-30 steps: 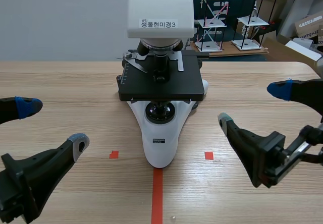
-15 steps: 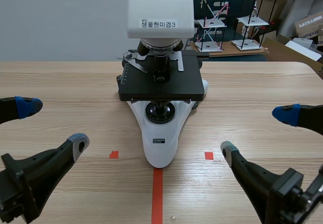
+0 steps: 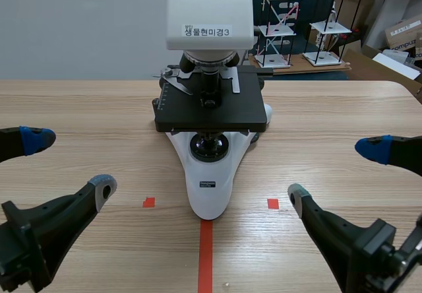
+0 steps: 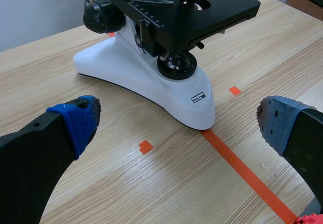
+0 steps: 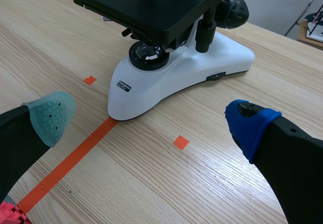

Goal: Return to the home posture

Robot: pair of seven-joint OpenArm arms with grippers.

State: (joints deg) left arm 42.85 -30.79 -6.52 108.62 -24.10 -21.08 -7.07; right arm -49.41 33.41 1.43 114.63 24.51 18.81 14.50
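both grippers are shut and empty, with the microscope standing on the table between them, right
Not quite. The grippers are open, not shut: the left gripper and the right gripper each have their fingers spread wide apart, as the scene view shows. The rest holds: both are empty, and the microscope stands on the table between them.

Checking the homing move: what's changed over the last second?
The black two-fingered right gripper drew back toward the robot, fingers open throughout and holding nothing; it has been nearly still for the last half second. The left gripper, also open, and the white microscope with its black stage stayed put.
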